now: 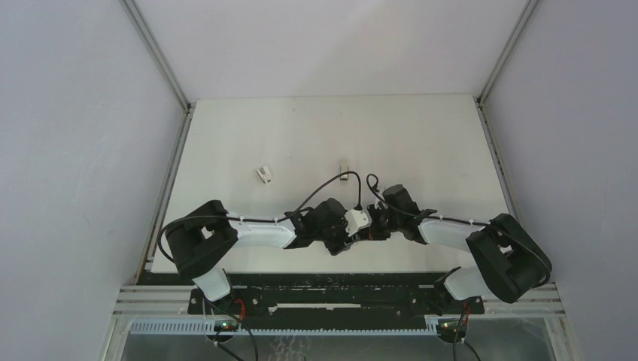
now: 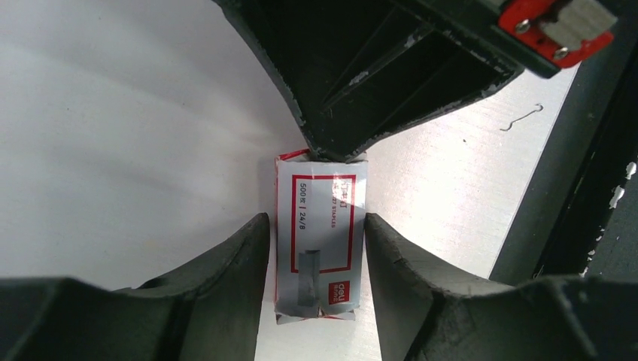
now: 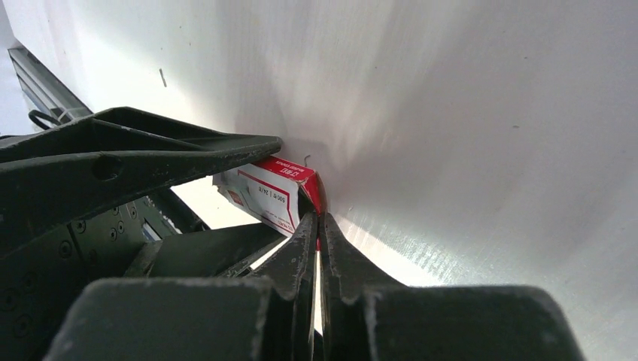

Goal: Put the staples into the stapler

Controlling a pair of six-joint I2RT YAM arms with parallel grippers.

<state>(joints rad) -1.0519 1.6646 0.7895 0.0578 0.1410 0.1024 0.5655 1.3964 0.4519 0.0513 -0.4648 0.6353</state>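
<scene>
The small white stapler (image 1: 262, 174) lies on the table left of centre, away from both grippers. A tiny grey bar (image 1: 343, 168), apparently the staples strip, lies far of the grippers. My left gripper (image 1: 342, 232) is closing on the sides of the red-and-white staple box (image 2: 322, 248), its fingers (image 2: 233, 263) at both long sides. My right gripper (image 3: 317, 219) is shut on the red end flap of the same box (image 3: 269, 192), and its fingers (image 2: 361, 68) cover the box's far end in the left wrist view.
Both arms meet near the table's front edge (image 1: 301, 277). A loose bent staple (image 2: 524, 116) lies on the table beside the dark edge rail (image 2: 557, 173). Another stray staple (image 3: 162, 77) lies farther out. White walls enclose the table on three sides.
</scene>
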